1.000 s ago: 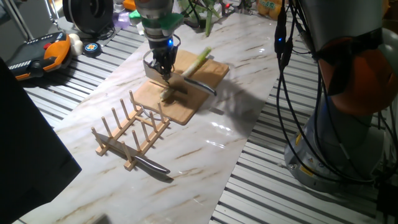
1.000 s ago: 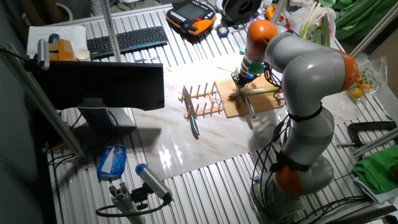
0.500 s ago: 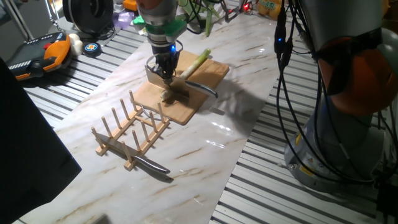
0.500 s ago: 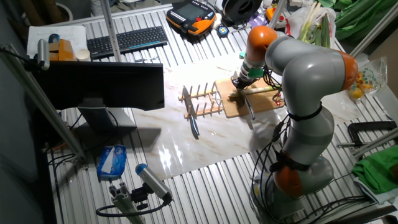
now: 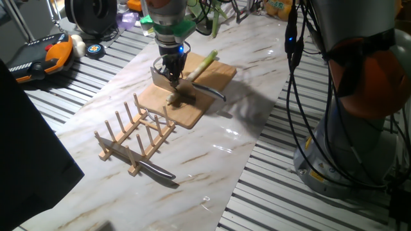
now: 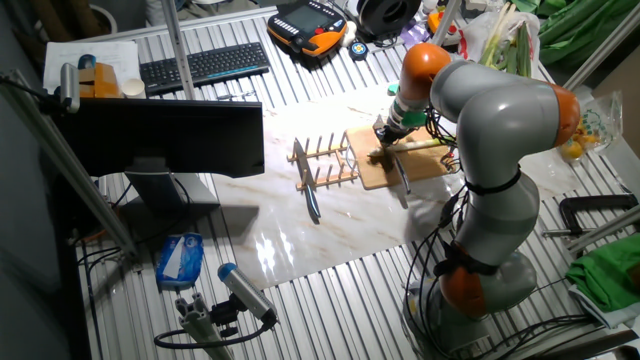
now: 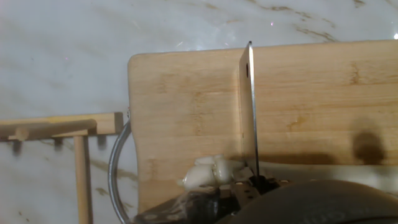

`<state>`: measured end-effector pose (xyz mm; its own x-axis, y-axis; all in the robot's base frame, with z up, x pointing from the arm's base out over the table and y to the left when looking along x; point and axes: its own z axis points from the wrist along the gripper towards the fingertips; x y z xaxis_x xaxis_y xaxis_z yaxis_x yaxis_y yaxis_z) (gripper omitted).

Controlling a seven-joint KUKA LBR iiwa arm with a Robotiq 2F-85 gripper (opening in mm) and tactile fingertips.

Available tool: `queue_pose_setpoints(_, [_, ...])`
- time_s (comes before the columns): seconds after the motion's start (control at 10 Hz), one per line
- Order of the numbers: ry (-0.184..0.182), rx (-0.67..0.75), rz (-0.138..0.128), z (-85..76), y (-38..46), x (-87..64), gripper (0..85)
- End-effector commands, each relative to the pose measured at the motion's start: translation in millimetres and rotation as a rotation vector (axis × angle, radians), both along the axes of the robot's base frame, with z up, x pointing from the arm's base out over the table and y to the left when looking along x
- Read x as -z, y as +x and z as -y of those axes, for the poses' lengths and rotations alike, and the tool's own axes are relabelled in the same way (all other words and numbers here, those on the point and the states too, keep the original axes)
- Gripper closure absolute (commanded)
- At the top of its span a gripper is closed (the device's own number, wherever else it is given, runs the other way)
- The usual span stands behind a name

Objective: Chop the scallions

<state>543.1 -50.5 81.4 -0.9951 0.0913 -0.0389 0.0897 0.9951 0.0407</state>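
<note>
the scallions [image 5: 201,63] lie across the wooden cutting board [image 5: 212,78], a slim stalk that runs creamy white at the cut end to light green at the tip poking over the board's far edge. a few stubby white pieces [image 7: 208,174] sit bunched near the middle of the board, and in the hand view they look pale and glossy, pressed together just beside the blade. the gripper [image 5: 172,74] is down over the board with a cleaver [image 7: 250,106] sticking out from between its fingers, its thin edge running across the wood toward the board's far edge. whether the fingers are clamped tight on the handle i cannot tell, as they are hidden under the hand. the cleaver's handle sticks out at the board's right side. on the marble table [image 5: 212,173] a wooden rack [image 5: 135,133] stands off the board's near corner, with a knife [image 5: 156,171] lying just past it.
</note>
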Motion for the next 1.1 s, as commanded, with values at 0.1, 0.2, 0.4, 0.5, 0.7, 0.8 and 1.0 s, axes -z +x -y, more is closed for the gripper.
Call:
queue_pose_setpoints(0.1, [0.0,-0.007,0.024,1.2,0.3,-0.4,84.3])
queue_pose_setpoints(0.2, [-0.001,-0.01,0.024,1.9,-0.2,-1.3,84.3])
queue_pose_setpoints(0.4, [0.01,-0.01,0.02,3.3,-0.8,1.5,84.3])
queue_pose_setpoints(0.5, [0.013,-0.01,0.015,3.6,0.1,5.0,84.3])
queue_pose_setpoints(0.7, [0.019,-0.013,0.012,4.6,1.4,10.1,84.3])
queue_pose_setpoints(0.8, [0.019,-0.013,0.012,4.4,2.3,10.8,84.3])
queue_pose_setpoints(1.0, [0.018,-0.015,0.011,3.7,1.9,8.4,84.3])
